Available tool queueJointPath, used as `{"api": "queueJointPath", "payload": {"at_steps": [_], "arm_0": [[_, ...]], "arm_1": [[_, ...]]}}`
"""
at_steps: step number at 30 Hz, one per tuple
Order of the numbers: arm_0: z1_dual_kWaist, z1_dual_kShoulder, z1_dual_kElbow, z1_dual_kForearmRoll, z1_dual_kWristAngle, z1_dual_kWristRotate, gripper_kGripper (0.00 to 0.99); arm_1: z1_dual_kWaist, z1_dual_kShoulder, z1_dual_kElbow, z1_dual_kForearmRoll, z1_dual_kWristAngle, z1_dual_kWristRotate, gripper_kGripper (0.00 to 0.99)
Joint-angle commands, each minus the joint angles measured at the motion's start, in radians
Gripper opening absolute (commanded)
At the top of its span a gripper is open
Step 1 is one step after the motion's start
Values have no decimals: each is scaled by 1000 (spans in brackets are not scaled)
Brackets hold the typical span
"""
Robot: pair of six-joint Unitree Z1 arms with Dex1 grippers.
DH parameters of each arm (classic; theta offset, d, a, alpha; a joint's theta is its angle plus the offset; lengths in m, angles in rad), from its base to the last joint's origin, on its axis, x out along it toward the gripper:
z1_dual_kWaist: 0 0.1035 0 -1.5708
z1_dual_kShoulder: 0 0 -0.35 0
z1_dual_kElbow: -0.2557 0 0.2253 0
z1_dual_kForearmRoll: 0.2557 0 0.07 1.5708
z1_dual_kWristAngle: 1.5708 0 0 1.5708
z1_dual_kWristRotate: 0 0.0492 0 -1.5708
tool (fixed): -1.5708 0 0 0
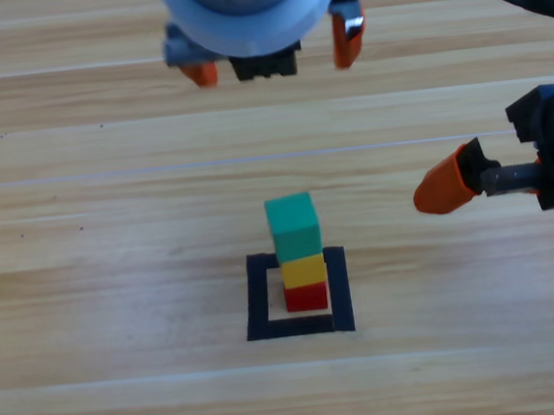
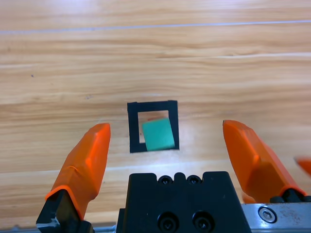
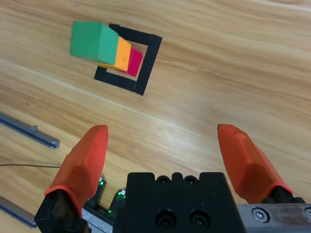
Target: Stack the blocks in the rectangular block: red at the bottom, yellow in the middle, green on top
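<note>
We see a light wooden table (image 1: pixel 112 245) with long plank seams and fine grain running across it, bearing a few tiny dark specks. In the right wrist view, two thin grey metal rails (image 3: pixel 29 131) lie at its far left, and a thin dark wire (image 3: pixel 26 165) crosses between them.

Seen past the right claw (image 3: pixel 163 145), orange jaws spread wide over bare wooden counter (image 3: pixel 233 73). Farther off, upper left: black tape square (image 3: pixel 146 60) holding a three-cube stack, red cube (image 3: pixel 135 61) at the base, yellow cube (image 3: pixel 123 54) on it, green cube (image 3: pixel 92 41) on top. Two metal rails (image 3: pixel 29 131) at left edge.
</note>
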Motion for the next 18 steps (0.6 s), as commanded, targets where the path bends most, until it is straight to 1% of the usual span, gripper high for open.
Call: {"api": "queueJointPath", "payload": {"at_steps": [1,3,5,6,9,14,18], "arm_0": [[-206,-107,174,-14,106,-32,990],[-229,-185,330,-79,120,-57,990],[-241,-340,606,-238,130,-55,990],[-241,-403,715,-301,130,-46,990],[-241,-542,942,-419,135,-38,990],[-241,-697,1197,-573,133,0,990],[-241,-725,1231,-582,132,20,990]], "arm_1": [[-22,23,13,-28,-22,-4,990],[-22,23,13,-28,-19,-5,990],[-22,23,13,-29,-16,-5,990],[-24,23,13,-29,-15,-7,990],[-22,23,14,-29,-7,-10,990],[-22,23,16,-29,1,-10,990],[-22,21,16,-29,2,-10,990]]}}
